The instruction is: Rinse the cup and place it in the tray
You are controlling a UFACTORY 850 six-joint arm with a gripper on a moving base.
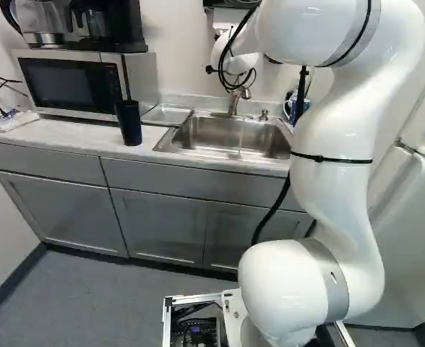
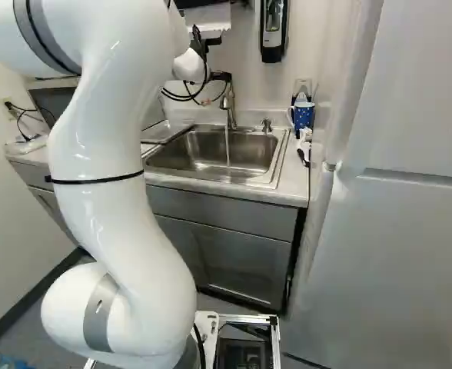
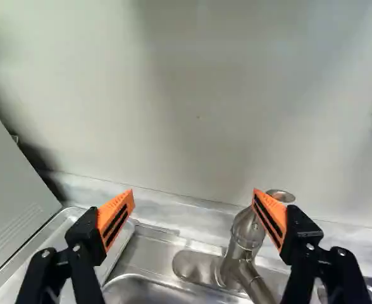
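Shown poised over the back edge of the sink, facing the wall, with the black gripper spread wide and gripping nothing between its orange pads. Seen in the wrist view with the metal faucet ahead of and just beside one finger; impossible to tell whether touching. Running from that faucet into the basin, a thin stream of water. Standing upright to the left in the left base view, near the front edge of the counter, a dark cup, well apart from the gripper and just beyond the microwave's near right corner. Lying between microwave and sink, toward the counter's back edge, a shallow metal tray, with the cup near but outside. Stacked atop the microwave, a coffee maker. Placed near the counter's back right corner in the right base view, beyond the sink's edge, a blue mug with white spots. Mounted higher on the wall nearby, a soap dispenser.
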